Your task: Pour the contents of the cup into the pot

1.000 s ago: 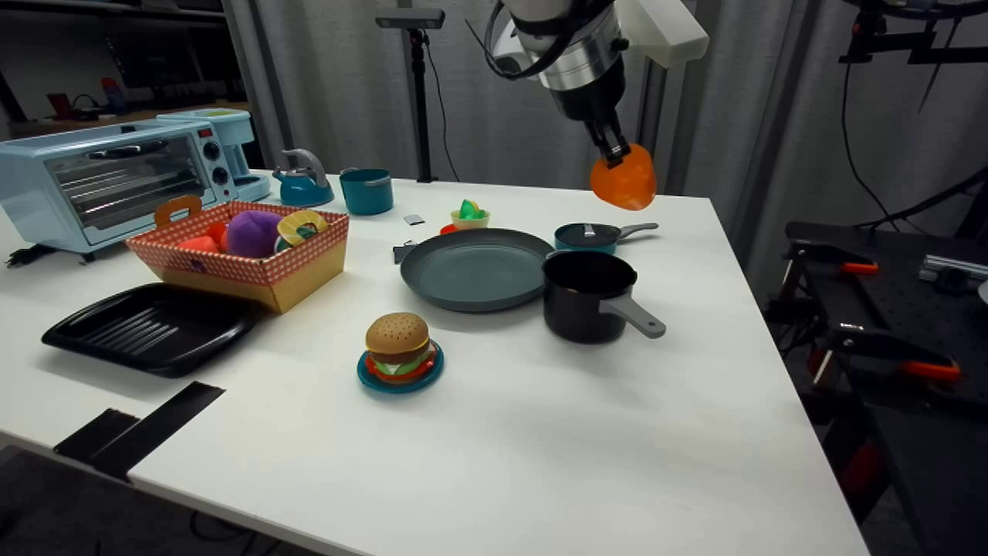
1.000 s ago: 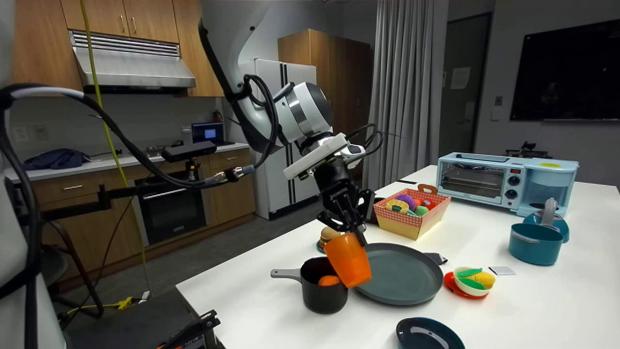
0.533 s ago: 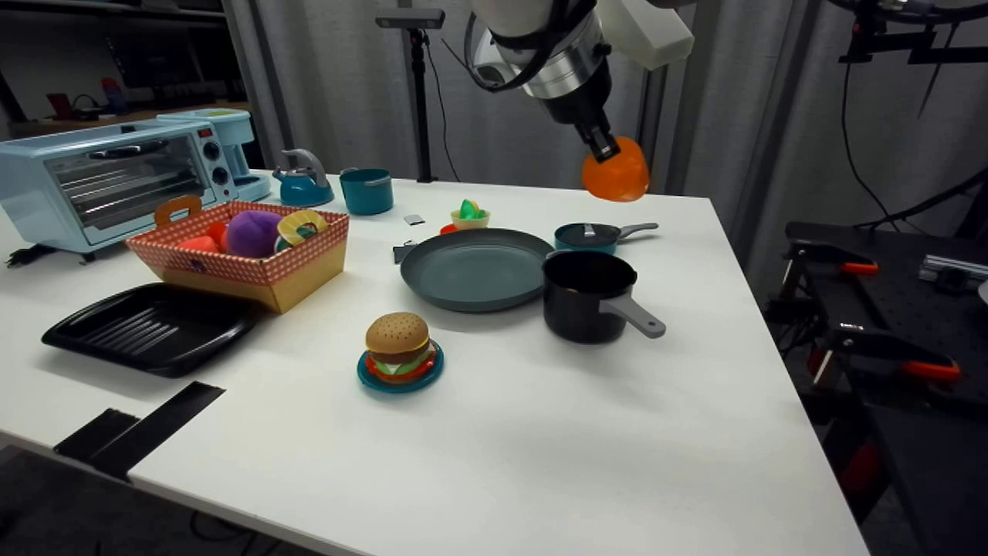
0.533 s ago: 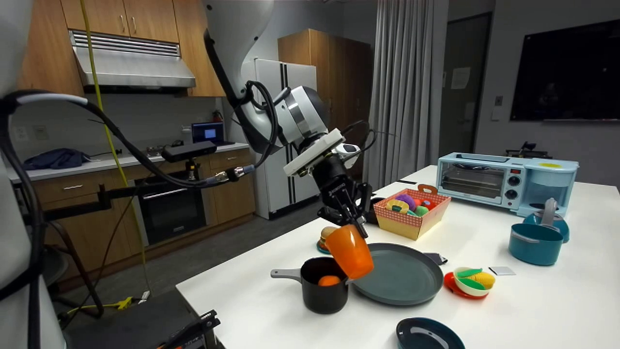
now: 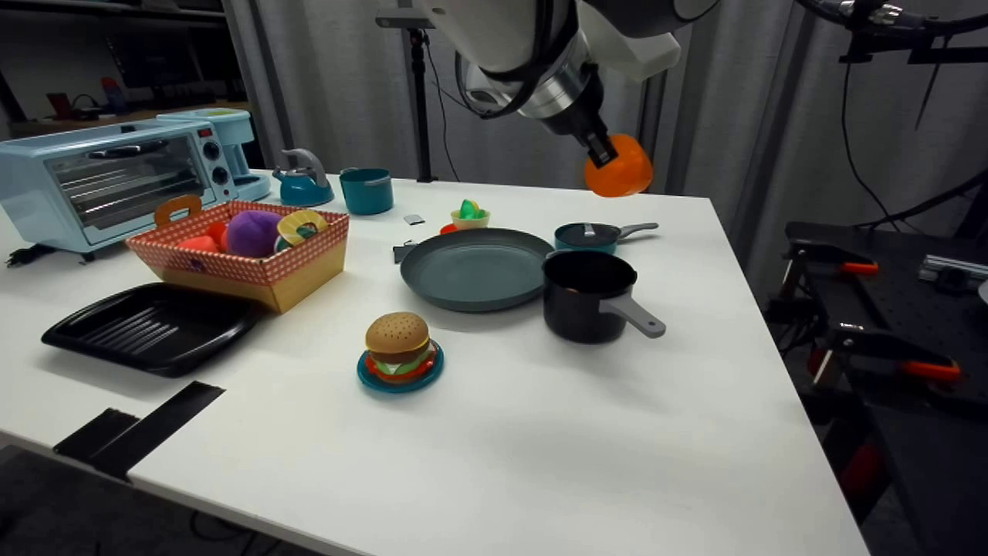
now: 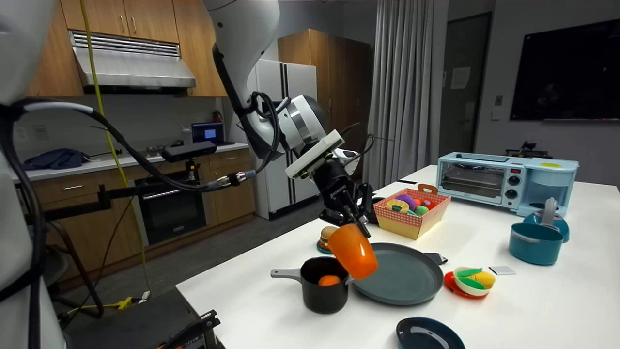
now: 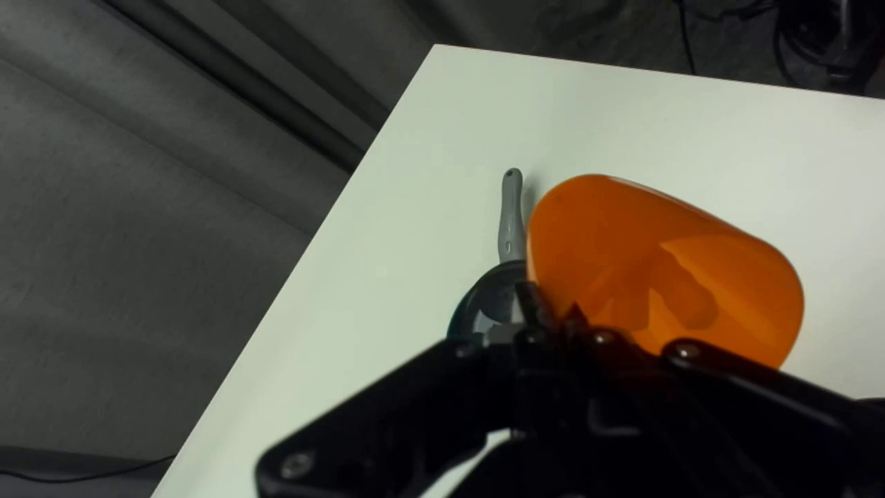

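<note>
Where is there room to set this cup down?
In an exterior view, the table is bare from burger and pot toward the near edge, and from the pot's handle to the right-hand edge. Crowded: pot beside flat pan, basket beside black tray.

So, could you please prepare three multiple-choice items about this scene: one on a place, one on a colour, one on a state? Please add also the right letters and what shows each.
1. Where does the black pot stand?
A) In the basket
B) Beside the grey-green pan
C) On the toaster oven

2. What colour is the rounded piece in the pot?
A) Orange
B) Purple
C) Green

3. How is the cup?
A) Upright on the table
B) Lying on the table
C) Held tilted in the fingers

1: B, both exterior views show them side by side.
2: A, an exterior view shows it inside.
3: C, an exterior view shows it slanting from the fingers.
</note>
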### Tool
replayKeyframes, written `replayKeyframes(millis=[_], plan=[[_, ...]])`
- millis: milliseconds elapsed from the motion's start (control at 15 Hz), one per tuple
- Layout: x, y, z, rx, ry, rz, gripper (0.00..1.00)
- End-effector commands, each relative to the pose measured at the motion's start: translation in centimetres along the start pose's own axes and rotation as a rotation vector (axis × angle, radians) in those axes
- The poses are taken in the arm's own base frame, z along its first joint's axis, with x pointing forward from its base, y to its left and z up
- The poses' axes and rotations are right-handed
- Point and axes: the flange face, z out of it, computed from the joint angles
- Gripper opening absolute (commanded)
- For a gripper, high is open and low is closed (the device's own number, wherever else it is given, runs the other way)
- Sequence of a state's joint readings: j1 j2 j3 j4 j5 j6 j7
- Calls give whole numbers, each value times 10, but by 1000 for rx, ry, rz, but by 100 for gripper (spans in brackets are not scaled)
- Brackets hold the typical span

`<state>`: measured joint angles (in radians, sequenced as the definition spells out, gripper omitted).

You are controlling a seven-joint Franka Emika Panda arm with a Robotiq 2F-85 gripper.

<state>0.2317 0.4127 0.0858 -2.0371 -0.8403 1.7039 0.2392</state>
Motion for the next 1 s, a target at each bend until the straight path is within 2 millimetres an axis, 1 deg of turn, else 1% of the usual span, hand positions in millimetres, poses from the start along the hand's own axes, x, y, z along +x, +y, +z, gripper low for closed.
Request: replayKeyframes(millis=[0, 267, 667, 933], plan=[[12, -2, -2, -74, -69, 3, 1], [20, -9, -3, -108, -119, -15, 1], [36, -20, -14, -170, -160, -41, 1], [47, -25, -13, -223, -214, -56, 1]])
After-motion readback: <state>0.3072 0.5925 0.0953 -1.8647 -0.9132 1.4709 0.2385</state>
